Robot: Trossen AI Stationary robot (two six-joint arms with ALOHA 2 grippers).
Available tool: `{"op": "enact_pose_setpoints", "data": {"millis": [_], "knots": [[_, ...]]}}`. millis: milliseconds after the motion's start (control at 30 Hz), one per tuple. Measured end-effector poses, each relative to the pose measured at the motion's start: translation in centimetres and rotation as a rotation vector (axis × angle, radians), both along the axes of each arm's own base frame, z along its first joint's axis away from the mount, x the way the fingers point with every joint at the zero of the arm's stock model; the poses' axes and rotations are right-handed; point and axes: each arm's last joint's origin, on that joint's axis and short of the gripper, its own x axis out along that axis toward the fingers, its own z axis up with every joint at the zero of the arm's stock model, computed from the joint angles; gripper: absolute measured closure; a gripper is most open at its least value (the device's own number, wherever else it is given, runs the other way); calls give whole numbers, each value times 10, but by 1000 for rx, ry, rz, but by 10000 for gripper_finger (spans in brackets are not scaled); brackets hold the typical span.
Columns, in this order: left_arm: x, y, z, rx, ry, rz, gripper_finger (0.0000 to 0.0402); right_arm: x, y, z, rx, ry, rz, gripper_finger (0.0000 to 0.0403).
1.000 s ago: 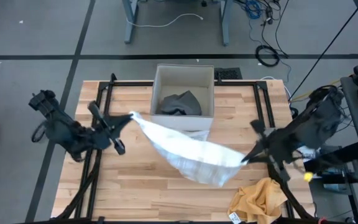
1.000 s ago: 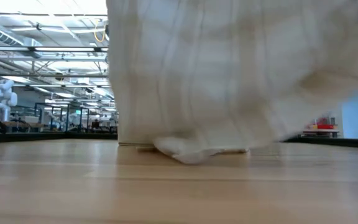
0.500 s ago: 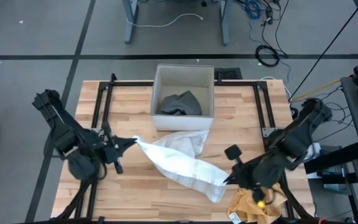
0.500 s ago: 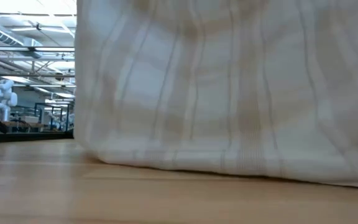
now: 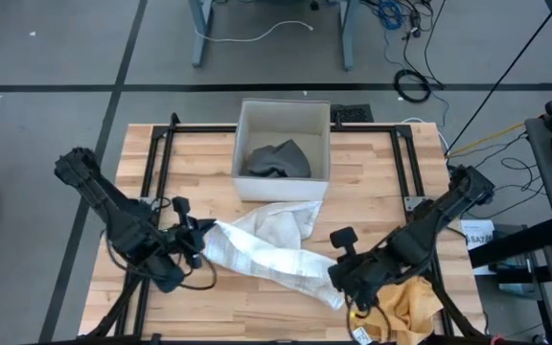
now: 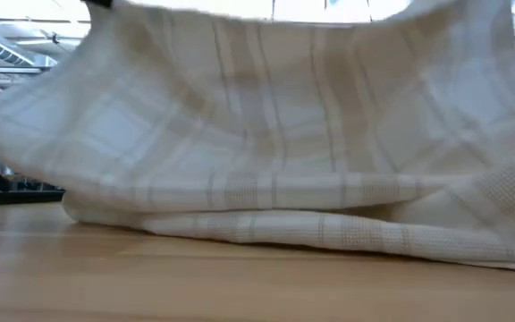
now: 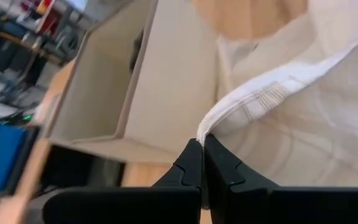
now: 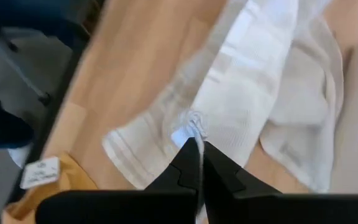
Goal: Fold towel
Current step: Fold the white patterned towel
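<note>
Wooden table [image 5: 199,297], white towel [image 5: 266,251] pinched by left tool [image 5: 205,233] and right tool [image 5: 338,275]

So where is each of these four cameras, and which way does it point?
High: above the table, looking down; both arms, towel, box.
Low: at tabletop height, looking across; the towel fills it.
Left wrist: along the left tool, shut on a towel edge.
Right wrist: along the right tool, shut on the towel.
All four share the towel.

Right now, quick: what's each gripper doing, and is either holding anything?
Left gripper: closed, pinching the hem of the white towel.
Right gripper: closed, pinching the towel's other end, near the yellow cloth.
</note>
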Motion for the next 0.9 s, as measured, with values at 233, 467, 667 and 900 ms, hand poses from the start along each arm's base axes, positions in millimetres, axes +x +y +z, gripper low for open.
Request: {"op": "enact_pose_setpoints", "data": {"millis": [233,467,667,900], "knots": [[27,18,-18,110,82,144,401,3,-16,-15,-123,126,-143,403],[51,45,-36,140,146,296,376,1,-33,-31,-235,174,-298,403],[68,65,-52,168,191,396,293,-6,-50,-63,-347,285,-390,359],[74,69,-46,314,73,416,202,-12,-55,-77,-429,290,-452,238]]}}
